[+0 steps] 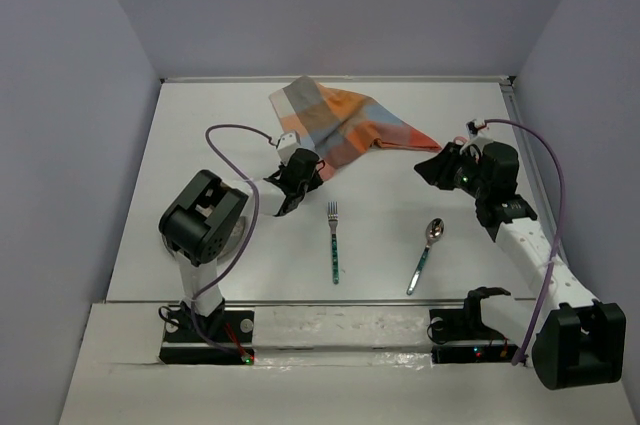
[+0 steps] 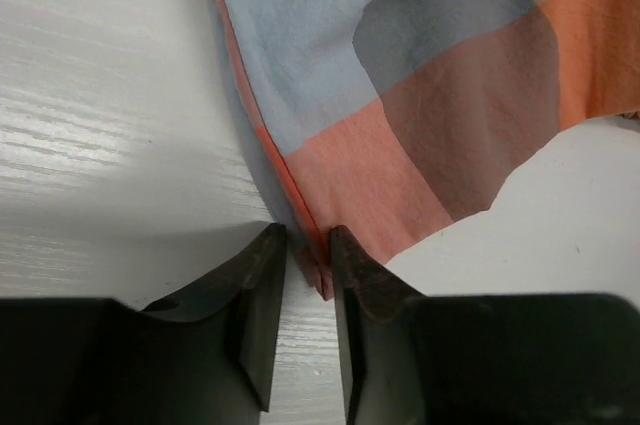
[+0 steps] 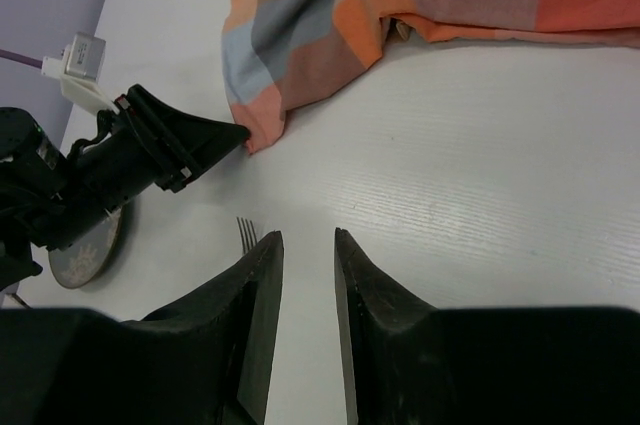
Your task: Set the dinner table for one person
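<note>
Left black two-finger pincer (image 2: pixel 308 245) closing on corner of orange-blue-grey checkered cloth (image 2: pixel 430 75), low over large flat white surface (image 1: pixel 200 145). Cloth lies crumpled at far centre. Right black pincer (image 3: pixel 305 245) empty, fingers narrowly parted. Teal-handled metal fork (image 1: pixel 334 241) and spoon (image 1: pixel 426 255) near front edge.

fork (image 1: pixel 334 242) left of spoon (image 1: pixel 427 253) — cloth (image 1: pixel 340 127) behind both, on the dinner table (image 1: pixel 400 285).

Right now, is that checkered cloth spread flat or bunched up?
Bunched up: the checkered cloth lies in raised folds, one corner between the left hand's closing fingers.
</note>
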`<state>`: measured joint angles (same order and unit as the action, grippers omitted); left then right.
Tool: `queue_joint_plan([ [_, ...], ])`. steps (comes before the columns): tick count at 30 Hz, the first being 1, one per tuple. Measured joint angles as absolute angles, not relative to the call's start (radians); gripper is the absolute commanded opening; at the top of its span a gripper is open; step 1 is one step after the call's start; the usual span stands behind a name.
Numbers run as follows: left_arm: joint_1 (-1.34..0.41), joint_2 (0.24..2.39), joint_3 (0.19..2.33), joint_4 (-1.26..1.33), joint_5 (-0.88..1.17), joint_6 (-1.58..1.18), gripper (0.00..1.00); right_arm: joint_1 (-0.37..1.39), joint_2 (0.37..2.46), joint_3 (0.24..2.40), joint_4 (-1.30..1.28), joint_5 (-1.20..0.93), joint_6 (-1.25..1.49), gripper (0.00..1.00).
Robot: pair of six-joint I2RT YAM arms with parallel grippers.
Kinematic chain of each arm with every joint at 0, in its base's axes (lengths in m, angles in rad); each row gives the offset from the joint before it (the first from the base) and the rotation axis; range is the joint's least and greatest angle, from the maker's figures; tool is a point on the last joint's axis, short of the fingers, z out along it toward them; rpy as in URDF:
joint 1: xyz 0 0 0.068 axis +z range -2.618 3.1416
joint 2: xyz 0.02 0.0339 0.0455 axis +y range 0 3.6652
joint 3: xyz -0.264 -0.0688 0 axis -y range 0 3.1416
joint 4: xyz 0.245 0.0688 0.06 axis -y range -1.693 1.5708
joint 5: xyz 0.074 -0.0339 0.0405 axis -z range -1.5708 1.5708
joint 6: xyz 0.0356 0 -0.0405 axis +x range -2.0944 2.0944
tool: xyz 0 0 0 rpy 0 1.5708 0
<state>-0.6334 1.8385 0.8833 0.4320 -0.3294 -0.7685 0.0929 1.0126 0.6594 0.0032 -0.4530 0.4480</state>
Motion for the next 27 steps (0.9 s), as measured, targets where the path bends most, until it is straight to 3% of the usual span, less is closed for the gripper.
queue_joint_plan([
  [7, -0.633, 1.85, 0.889, 0.434, -0.361, -0.735, 0.0, 0.093, 1.005, 0.659, 0.008, -0.452, 0.446, 0.34],
  [14, -0.628, 1.818, 0.888, 0.419, -0.39, -0.685, 0.0, 0.093, 1.001, 0.658, 0.009, -0.45, 0.441, 0.35],
  [27, -0.56, 1.526, 0.817, 0.436, -0.393, -0.655, 0.0, 0.093, 1.001, 0.657, 0.009, -0.424, 0.436, 0.37],
])
